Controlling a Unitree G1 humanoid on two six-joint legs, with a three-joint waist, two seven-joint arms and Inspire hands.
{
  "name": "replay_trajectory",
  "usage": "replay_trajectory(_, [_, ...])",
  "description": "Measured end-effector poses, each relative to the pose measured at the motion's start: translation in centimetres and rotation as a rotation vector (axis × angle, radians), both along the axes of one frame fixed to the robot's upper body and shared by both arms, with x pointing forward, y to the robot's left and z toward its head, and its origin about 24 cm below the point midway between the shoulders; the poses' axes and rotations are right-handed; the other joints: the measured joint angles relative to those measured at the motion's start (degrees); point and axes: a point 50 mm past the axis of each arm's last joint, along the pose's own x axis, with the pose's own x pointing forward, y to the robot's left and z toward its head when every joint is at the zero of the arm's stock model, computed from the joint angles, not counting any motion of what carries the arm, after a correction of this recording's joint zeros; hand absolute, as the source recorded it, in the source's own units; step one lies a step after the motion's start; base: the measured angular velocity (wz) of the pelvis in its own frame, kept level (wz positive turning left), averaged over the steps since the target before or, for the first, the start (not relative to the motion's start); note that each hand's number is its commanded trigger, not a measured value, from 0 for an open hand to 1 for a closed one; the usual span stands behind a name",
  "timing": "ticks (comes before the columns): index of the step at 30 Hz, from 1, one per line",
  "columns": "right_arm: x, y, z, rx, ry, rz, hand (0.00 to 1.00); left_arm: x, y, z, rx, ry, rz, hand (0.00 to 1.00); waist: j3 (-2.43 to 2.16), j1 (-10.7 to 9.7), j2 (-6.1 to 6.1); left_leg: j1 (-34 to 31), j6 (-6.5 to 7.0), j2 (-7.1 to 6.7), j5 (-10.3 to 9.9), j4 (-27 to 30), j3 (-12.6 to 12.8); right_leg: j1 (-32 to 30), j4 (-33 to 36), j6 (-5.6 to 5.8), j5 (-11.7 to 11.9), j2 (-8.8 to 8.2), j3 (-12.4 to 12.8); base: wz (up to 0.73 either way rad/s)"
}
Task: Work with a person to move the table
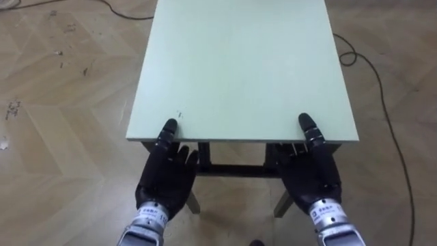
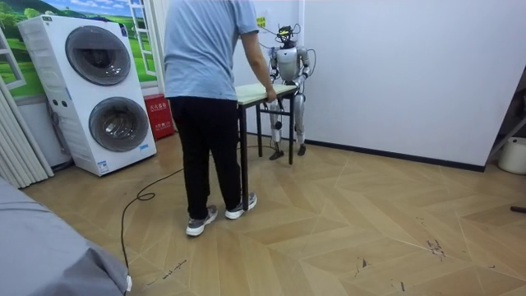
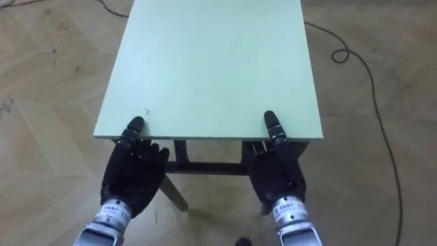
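Parquet floor [image 1: 54, 157] lies open outward of both hands. In the room view a white wall [image 2: 394, 66] stands close behind the robot. The pale green table [image 1: 239, 68] extends forward from the hands, its top bare, and a person [image 2: 205, 82] holds the end farthest from them. The left hand [image 1: 164, 179] and right hand [image 1: 311, 174] sit near the two near corners. Each clamps the near edge, thumb laid on top and fingers reaching beneath.
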Motion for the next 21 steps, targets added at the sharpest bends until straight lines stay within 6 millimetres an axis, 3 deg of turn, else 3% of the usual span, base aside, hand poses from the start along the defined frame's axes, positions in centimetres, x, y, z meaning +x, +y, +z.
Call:
replay_trajectory(2, [-0.4, -0.1, -0.4, -0.003, 0.021, 0.005, 1.0, -0.4, 0.1, -0.3, 0.005, 0.016, -0.001, 1.0, -0.05, 0.1, -0.34, 0.3, 1.32, -1.66, 1.5, -1.2, 0.7, 0.4, -1.7, 0.8, 2.8, -0.94, 1.7, -0.11])
replay_trajectory(4, [-0.7, 0.0, -0.7, -0.007, 0.039, 0.012, 1.0, -0.8, 0.2, -0.8, 0.007, 0.04, 0.0, 1.0, -0.03, 0.3, -0.6, 0.8, 2.25, -2.67, 2.1, -1.5, 1.8, 0.8, -1.9, 1.39, 3.9, -1.95, 2.7, -0.13])
replay_trajectory(7, [-1.3, 0.0, -1.1, -0.012, 0.061, 0.015, 1.0, -1.4, 0.2, -1.2, 0.008, 0.064, 0.001, 1.0, 0.01, 0.2, -1.78, 0.6, 3.86, -4.35, 3.0, -1.2, 2.8, 1.7, -4.4, 2.51, 7.1, -3.01, 4.2, -0.05])
replay_trajectory(8, [-1.3, 0.0, -1.1, -0.008, 0.063, 0.016, 1.0, -1.4, 0.2, -1.2, 0.007, 0.063, 0.0, 1.0, 0.03, 0.0, -1.99, -0.3, 4.86, -4.74, 3.6, -1.1, 3.0, 2.0, -5.8, 3.87, 8.7, -3.14, 5.3, 0.12])
replay_trajectory(9, [-1.3, -0.1, -1.2, -0.007, 0.065, 0.013, 1.0, -1.4, 0.2, -1.2, 0.006, 0.065, -0.002, 1.0, 0.08, -0.4, -1.89, -0.5, 5.35, -4.74, 3.9, -1.1, 3.0, 1.9, -4.6, 5.04, 8.2, -3.3, 6.5, 0.34])
replay_trajectory(10, [-1.6, -0.1, -1.3, -0.005, 0.074, 0.008, 1.0, -1.5, 0.1, -1.3, 0.006, 0.071, -0.006, 1.0, 0.18, -1.2, -1.61, -0.4, 5.7, -4.4, 4.6, -1.5, 3.0, 1.2, 3.3, 7.84, 2.9, -4.64, 7.5, 0.45])
replay_trajectory(11, [-1.9, 0.0, -1.5, 0.005, 0.085, 0.0, 1.0, -1.5, 0.2, -1.3, 0.013, 0.072, -0.012, 1.0, 0.09, -1.8, -1.92, -0.1, 5.83, -4.34, 5.7, -2.7, 3.4, 1.6, 11.1, 8.95, -2.7, -6.16, 8.0, 0.38])
replay_trajectory(12, [-2.0, 0.1, -1.6, 0.009, 0.086, 0.0, 1.0, -1.5, 0.3, -1.3, 0.021, 0.072, -0.014, 1.0, 0.13, -1.8, -2.18, 0.0, 5.9, -4.3, 6.2, -3.4, 3.9, 2.1, 14.0, 9.05, -4.7, -6.96, 8.1, 0.1])
replay_trajectory(14, [-2.0, 0.3, -1.6, 0.013, 0.088, 0.003, 1.0, -1.6, 0.4, -1.3, 0.031, 0.066, -0.01, 1.0, 0.05, -1.1, -2.41, -0.2, 6.0, -4.32, 7.4, -4.9, 4.4, 6.9, 19.0, 10.94, -10.3, -8.62, 9.0, -0.15])
replay_trajectory(17, [-2.0, 0.3, -1.6, 0.031, 0.09, 0.005, 1.0, -1.7, 0.6, -1.3, 0.032, 0.053, -0.012, 1.0, 0.07, -0.7, -3.77, -1.3, 6.02, -5.01, 8.4, -5.2, 4.9, 12.3, 15.0, 12.18, -13.9, -9.25, 8.7, -0.06])
replay_trajectory(21, [-2.1, 0.6, -1.5, 0.026, 0.082, 0.006, 1.0, -1.7, 0.8, -1.2, 0.044, 0.045, -0.011, 1.0, -0.01, 0.9, -4.93, -2.0, 5.58, -4.82, 10.1, -7.2, 6.6, 13.9, 7.3, 11.99, -14.2, -7.96, 8.9, -0.24])
